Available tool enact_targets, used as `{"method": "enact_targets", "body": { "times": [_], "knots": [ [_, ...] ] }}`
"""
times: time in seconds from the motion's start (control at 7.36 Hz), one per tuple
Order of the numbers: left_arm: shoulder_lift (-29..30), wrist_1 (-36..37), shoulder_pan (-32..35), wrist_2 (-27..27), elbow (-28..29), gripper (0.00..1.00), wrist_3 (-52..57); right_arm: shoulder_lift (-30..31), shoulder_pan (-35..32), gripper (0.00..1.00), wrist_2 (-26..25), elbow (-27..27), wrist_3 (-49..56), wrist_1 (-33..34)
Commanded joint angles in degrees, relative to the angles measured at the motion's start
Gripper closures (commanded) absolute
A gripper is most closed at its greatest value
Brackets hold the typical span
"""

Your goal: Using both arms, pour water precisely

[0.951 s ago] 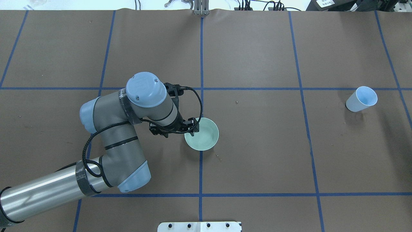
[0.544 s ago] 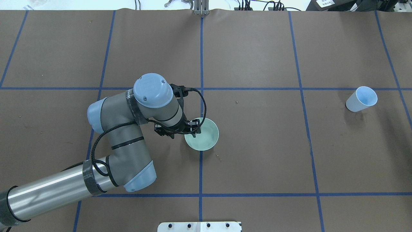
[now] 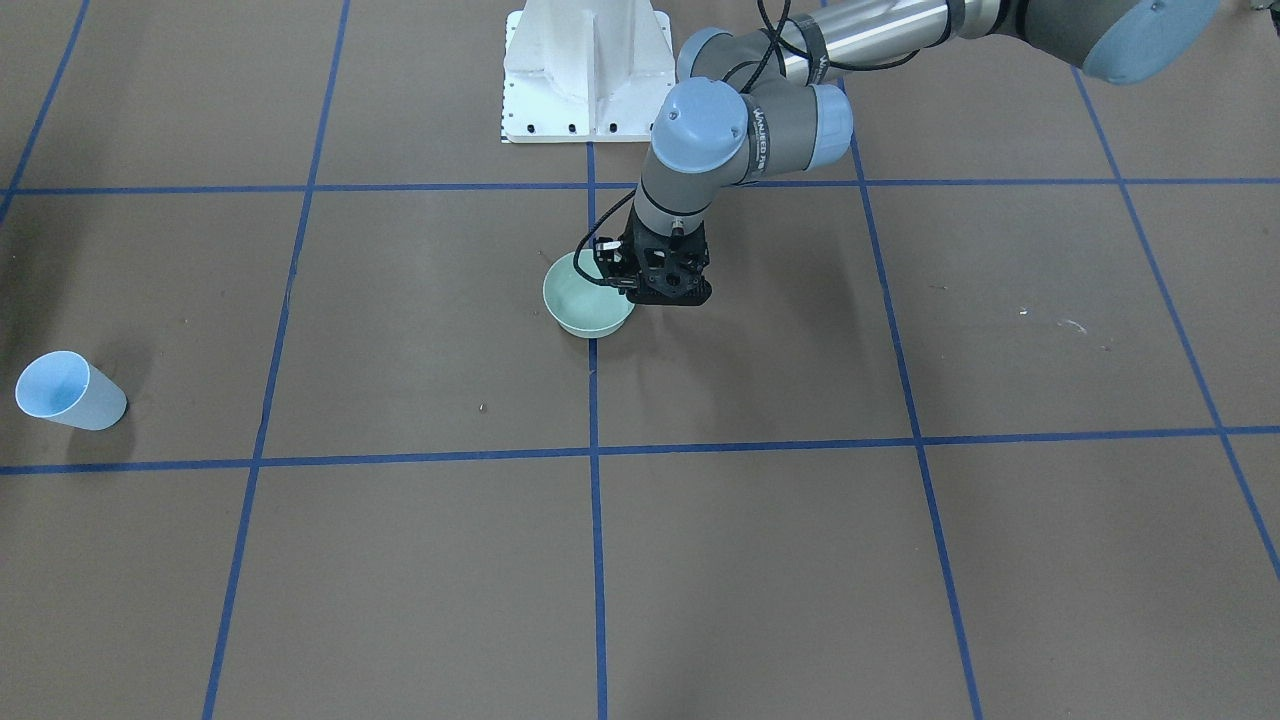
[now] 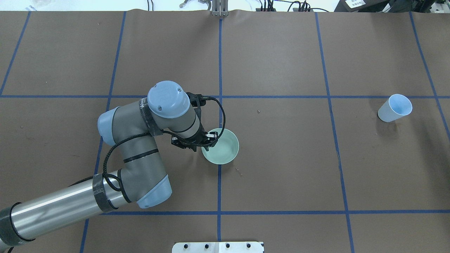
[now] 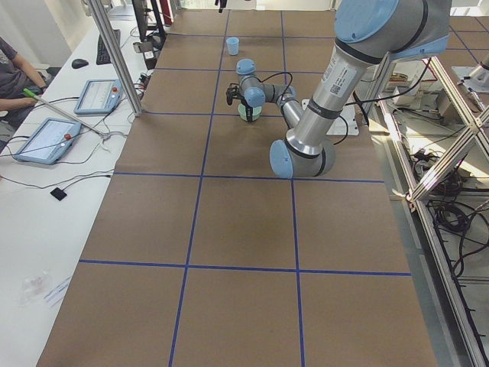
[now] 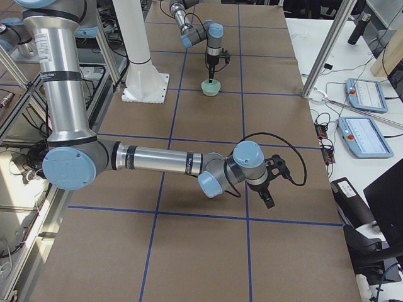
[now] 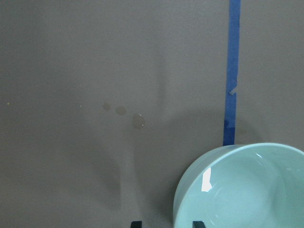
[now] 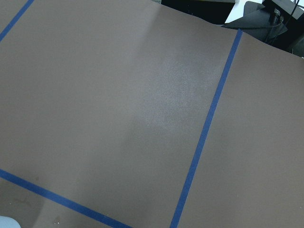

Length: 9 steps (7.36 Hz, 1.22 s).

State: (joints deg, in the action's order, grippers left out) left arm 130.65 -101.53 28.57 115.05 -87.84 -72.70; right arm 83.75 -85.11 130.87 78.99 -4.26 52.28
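Note:
A pale green bowl (image 4: 222, 147) stands near the table's middle; it also shows in the front view (image 3: 580, 302) and the left wrist view (image 7: 247, 190). My left gripper (image 4: 208, 140) points down at the bowl's left rim. In the left wrist view its fingertips (image 7: 136, 223) stand apart, one outside the rim and one inside, so it is open. A pale blue cup (image 4: 394, 108) stands upright far to the right. My right gripper (image 6: 268, 196) shows only in the exterior right view, low over bare table; it is open. No stream or pool of water shows.
A few small damp spots (image 7: 137, 122) mark the brown cover left of the bowl. The white pedestal (image 3: 585, 70) stands at the robot's edge. Blue tape lines (image 4: 220, 182) grid the table. Operator desks with tablets (image 5: 46, 138) flank the far side.
My left arm has moved down a little, bringing the gripper onto the bowl's left rim. The bowl and the cup have not moved.

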Motion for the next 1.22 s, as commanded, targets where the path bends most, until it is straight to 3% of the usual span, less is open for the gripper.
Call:
{"method": "enact_targets", "body": {
  "times": [0.0,0.14,0.54,0.82,1.09],
  "knots": [
    [0.04,-1.39,0.00,0.00,0.83,0.78,-0.07,0.10,-0.24,0.01,0.79,-0.16,-0.04,0.01],
    [0.31,-1.39,0.00,0.09,0.82,1.00,-0.07,0.19,-0.32,0.01,1.32,-0.16,-0.04,0.01],
    [0.75,-0.78,1.82,0.70,-1.36,1.00,-0.42,-0.86,-1.11,0.01,3.16,0.28,0.04,3.34],
    [-2.48,-0.16,9.54,10.41,-5.14,1.00,0.36,-1.83,-1.12,0.01,3.17,0.28,0.04,5.10],
    [-9.15,-0.34,15.35,14.57,-9.26,1.00,5.07,-2.53,-0.68,0.01,3.34,0.37,-0.04,6.60]
  ]
}}
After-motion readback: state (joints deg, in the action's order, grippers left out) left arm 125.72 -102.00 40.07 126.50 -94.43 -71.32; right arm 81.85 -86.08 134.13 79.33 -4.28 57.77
